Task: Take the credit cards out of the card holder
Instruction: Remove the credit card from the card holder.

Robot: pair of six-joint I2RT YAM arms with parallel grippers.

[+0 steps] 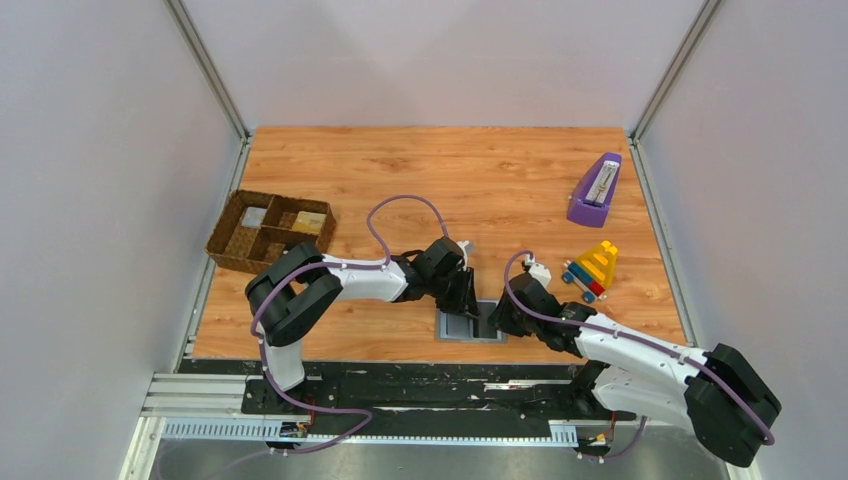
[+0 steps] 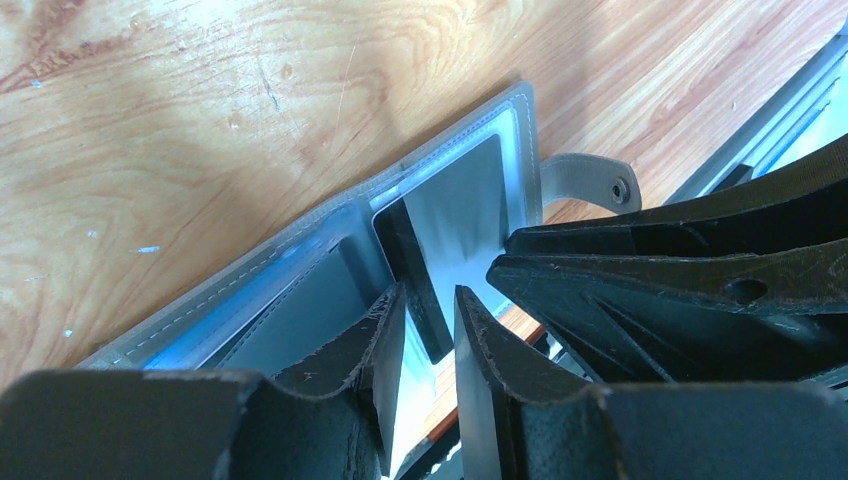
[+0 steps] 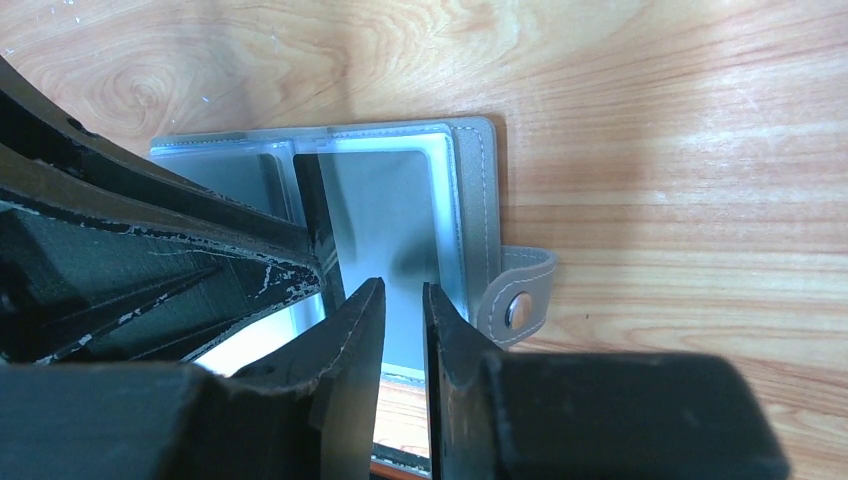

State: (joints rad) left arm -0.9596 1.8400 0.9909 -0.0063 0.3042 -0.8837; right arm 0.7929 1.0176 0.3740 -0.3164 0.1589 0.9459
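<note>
The card holder point(image 1: 462, 328) lies open near the table's front edge, pale blue-grey inside point(image 2: 300, 265) point(image 3: 465, 190), with a snap strap point(image 3: 515, 300). One grey credit card point(image 2: 460, 205) point(image 3: 385, 210) with a dark stripe sticks partly out of its pocket. My left gripper point(image 1: 468, 298) point(image 2: 428, 292) points down over the card's striped edge. Its jaws stand narrowly apart and nothing is clamped between them. My right gripper point(image 1: 497, 318) point(image 3: 402, 286) hovers over the same card's near end, with a narrow gap between its jaws. The two grippers almost touch.
A brown woven tray point(image 1: 228, 248) at the left holds a pale card point(image 1: 255, 217) and a tan card point(image 1: 310, 222). A purple wedge-shaped object point(image 1: 595, 190) and a colourful wheeled toy point(image 1: 592, 268) stand at the right. The table's front edge runs just in front of the holder.
</note>
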